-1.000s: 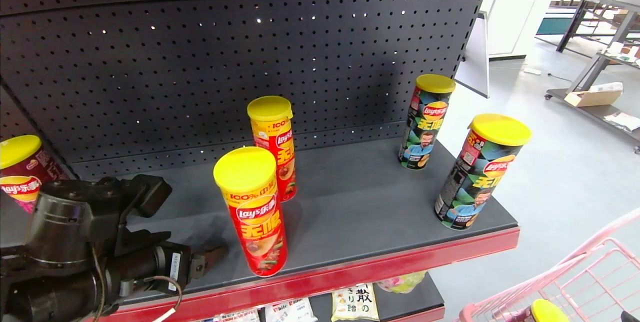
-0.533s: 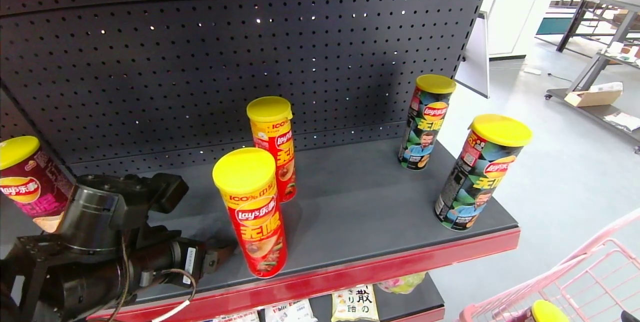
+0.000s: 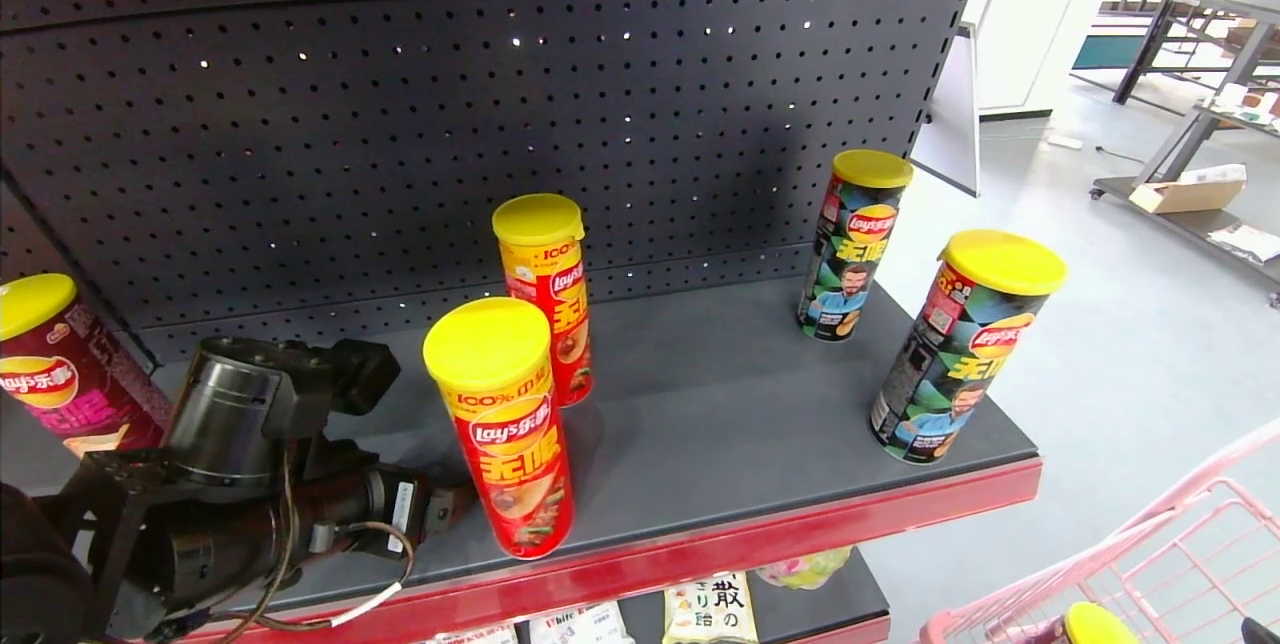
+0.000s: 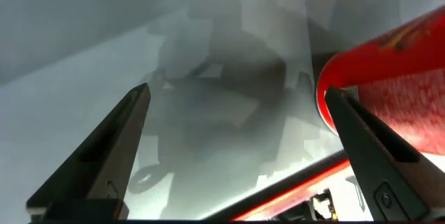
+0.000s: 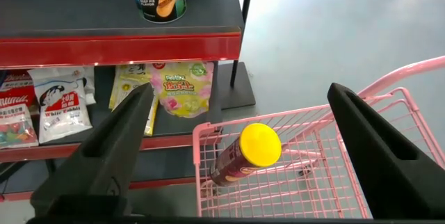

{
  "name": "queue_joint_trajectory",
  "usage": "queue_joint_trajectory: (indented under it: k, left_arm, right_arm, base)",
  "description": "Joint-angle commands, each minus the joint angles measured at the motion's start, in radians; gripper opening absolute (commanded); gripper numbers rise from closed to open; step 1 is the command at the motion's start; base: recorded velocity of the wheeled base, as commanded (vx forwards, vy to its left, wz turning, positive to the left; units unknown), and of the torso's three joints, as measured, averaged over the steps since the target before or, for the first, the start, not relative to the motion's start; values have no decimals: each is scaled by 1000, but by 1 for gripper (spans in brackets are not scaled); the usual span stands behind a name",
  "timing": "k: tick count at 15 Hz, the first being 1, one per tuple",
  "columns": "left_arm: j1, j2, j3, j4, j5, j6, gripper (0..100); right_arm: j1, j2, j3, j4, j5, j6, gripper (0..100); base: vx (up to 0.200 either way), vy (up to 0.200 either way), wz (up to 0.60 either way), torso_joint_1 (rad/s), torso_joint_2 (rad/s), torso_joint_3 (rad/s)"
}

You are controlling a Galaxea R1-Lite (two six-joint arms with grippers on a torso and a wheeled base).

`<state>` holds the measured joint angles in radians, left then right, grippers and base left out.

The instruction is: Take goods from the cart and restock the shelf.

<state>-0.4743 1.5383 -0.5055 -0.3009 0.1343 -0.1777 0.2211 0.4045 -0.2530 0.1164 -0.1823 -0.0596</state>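
– Cans: where are they, starting at the claws?
– My left claw (image 4: 233,102) is spread wide with nothing between its fingers. It hangs low over the shelf (image 3: 720,404), near the front edge and towards the left end. The front red can (image 3: 510,434) stands upright just beside one finger; whether they touch, I cannot tell.
– And past that one?
– The back red can (image 3: 545,294) stands upright just behind it, near the pegboard (image 3: 400,124). A maroon can (image 3: 50,354) is farther left, behind my left arm. Well apart from the red pair, towards the right end, the back dark can (image 3: 860,244) stands by the back edge and the corner dark can (image 3: 965,344) stands at the front right corner.
– Your right side?
– My right claw (image 5: 240,88) is also wide open and holds nothing. It hangs above the cart (image 5: 306,110), which stands off the shelf's front right corner. The cart can (image 5: 250,151) leans inside it, yellow lid up, close to the cart's corner nearest the shelf. Bags (image 5: 177,85) lie one level down, under the red front edge.
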Motion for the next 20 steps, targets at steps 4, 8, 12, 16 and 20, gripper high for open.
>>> queue_joint_trajectory:
  k: [4,8,12,16,20]
  left_arm:
    - [-7,42,-7,-69,2,1,100]
    - [-12,42,-4,-69,2,1,100]
    - [-12,52,-4,-70,2,1,100]
    - [0,-96,9,-6,76,93,100]
    - [54,-672,-41,626,-16,205,100]
  right_arm:
    - [0,2,0,0,-2,0,100]
    - [0,2,-2,0,0,0,100]
    - [0,2,-2,0,-2,0,100]
    - [-6,27,-28,20,-6,0,100]
    - [-11,165,-61,26,-14,-8,100]
  base:
    - [0,0,0,0,0,0]
    - [0,0,0,0,0,0]
    - [0,0,0,0,0,0]
    - [0,0,0,0,0,0]
    - [0,0,0,0,0,0]
